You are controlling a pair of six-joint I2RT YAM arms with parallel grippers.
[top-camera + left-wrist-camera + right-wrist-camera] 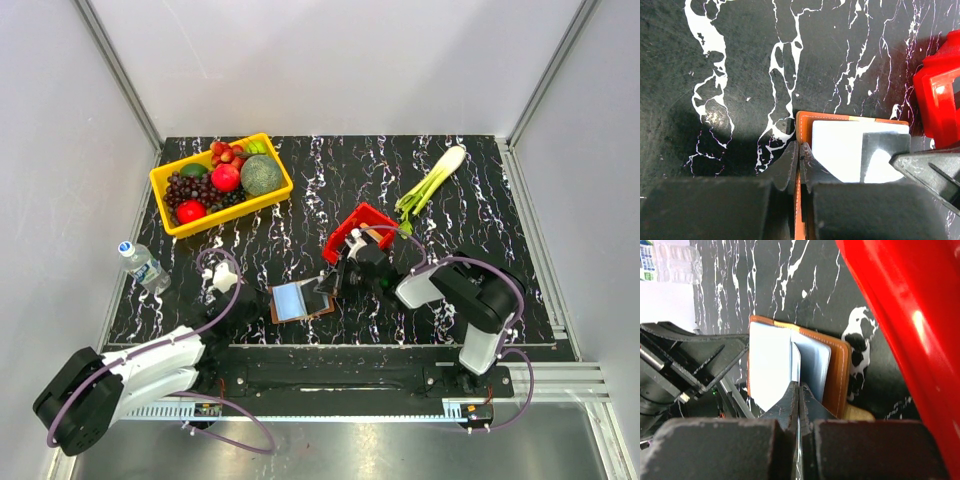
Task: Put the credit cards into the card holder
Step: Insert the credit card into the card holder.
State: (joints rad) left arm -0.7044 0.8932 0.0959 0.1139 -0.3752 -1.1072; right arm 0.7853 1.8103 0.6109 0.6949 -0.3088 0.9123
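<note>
Top external view: card holder (300,300) open on the table (450,290), between both arms, near the red bin (360,222)
Its brown leather edge is clamped in the left pincer (799,157); the right pincer (799,390) is pinched tight on a pale inner sleeve (772,365) standing in the fold

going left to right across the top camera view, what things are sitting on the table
water bottle → yellow fruit basket → brown card holder → red bin → leek
</note>
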